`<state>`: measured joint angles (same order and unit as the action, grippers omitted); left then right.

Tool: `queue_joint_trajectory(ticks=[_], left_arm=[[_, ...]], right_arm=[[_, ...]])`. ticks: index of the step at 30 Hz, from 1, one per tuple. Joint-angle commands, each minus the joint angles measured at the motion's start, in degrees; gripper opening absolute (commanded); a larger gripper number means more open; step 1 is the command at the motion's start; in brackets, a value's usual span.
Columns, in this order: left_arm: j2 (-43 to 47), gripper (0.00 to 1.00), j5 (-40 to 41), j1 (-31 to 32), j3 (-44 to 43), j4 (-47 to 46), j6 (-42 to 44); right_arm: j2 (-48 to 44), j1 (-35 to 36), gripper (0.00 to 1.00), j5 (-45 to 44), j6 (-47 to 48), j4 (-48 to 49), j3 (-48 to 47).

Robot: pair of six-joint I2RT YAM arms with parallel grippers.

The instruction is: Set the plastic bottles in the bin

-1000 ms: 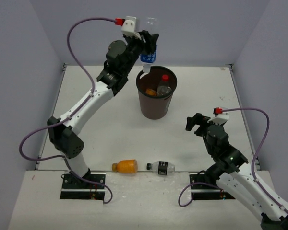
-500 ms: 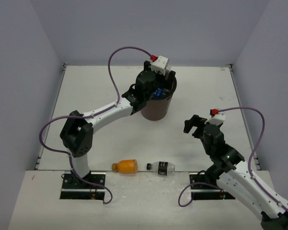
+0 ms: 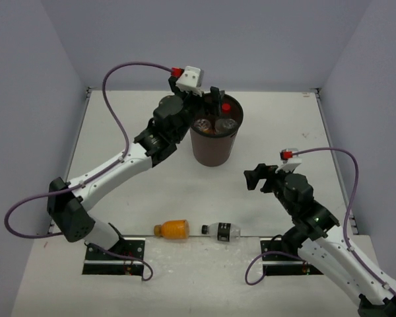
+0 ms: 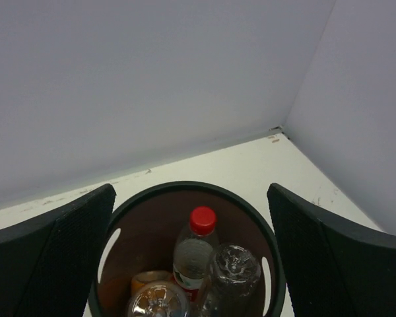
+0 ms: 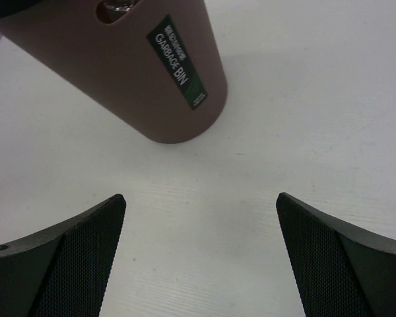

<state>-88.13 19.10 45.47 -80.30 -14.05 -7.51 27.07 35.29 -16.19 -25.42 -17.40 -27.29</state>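
Toward twelve o'clock on the bench (image 3: 119, 132), the bin (image 3: 214, 150) stands upright with its mouth up. Its load has just grown. A second ago the left gripper held the blue-labelled bottle neck-down above the rim. Now that bottle is gone from the air, and the left gripper (image 3: 208, 99) hangs over the bin's rim, jaws spread wide with nothing between them.

The left wrist view looks down the mouth. A red-capped bottle (image 4: 199, 241) stands cap up, with a clear bottle (image 4: 232, 267) just beside it at three o'clock. Another clear top (image 4: 157, 300) shows at the lower edge; it is likely the one just dropped, though its label is hidden. Something orange (image 4: 145, 281) sits lower down. Four bottles look binned, two remain.

Those two lie on their sides at the bench's six o'clock edge: an orange bottle (image 3: 173, 228) and a black-capped bottle (image 3: 222, 230). Each has its long axis running nine to three and its cap toward nine, with a small gap between them.

The right gripper (image 3: 256, 177) hovers at four o'clock of the bin, jaws spread and empty, facing the bin's wall. It is the nearer one to the black-capped bottle, so a pickup there looks like the next step
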Motion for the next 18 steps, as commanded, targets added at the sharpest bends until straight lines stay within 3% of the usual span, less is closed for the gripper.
queue_joint_trajectory(ticks=[1, 4, 6, 8, 10, 13, 15, 18], left_arm=[[8.4, 1.0, 7.8, -0.1, 4.0, 9.1, -5.9], [15.7, 1.0, 12.4, -0.2, 13.0, 15.3, -11.5], [19.4, 1.0, 16.0, -0.5, 18.1, 19.3, -14.4], [22.1, 1.0, 19.1, -1.2, 21.7, 22.8, -20.0], [26.0, 1.0, 18.7, -4.1, 26.7, 27.1, -23.5], [29.6, 1.0, 14.4, -7.3, 32.1, 29.8, -27.0], [30.4, 1.0, 13.3, -10.0, 33.5, 32.0, -28.5], [30.6, 1.0, 14.5, -10.7, 34.4, 33.8, -29.4]], right_arm=[[2.7, 0.3, 0.99, 6.7, 1.8, 1.8, -1.7], [7.0, 3.5, 0.99, 8.5, 0.8, 0.1, -3.1], [9.9, 12.7, 0.99, 1.8, 0.4, 0.0, -3.8], [14.0, 17.4, 0.99, 0.1, 1.8, 0.0, -5.4], [18.7, 22.5, 0.99, 6.2, 9.5, 0.6, -7.1], [21.7, 23.9, 0.99, 15.9, 15.0, -0.4, -8.6], [22.1, 24.1, 0.99, 22.7, 14.3, -2.0, -9.7], [22.3, 24.7, 0.99, 23.2, 10.9, -4.8, -11.7]])
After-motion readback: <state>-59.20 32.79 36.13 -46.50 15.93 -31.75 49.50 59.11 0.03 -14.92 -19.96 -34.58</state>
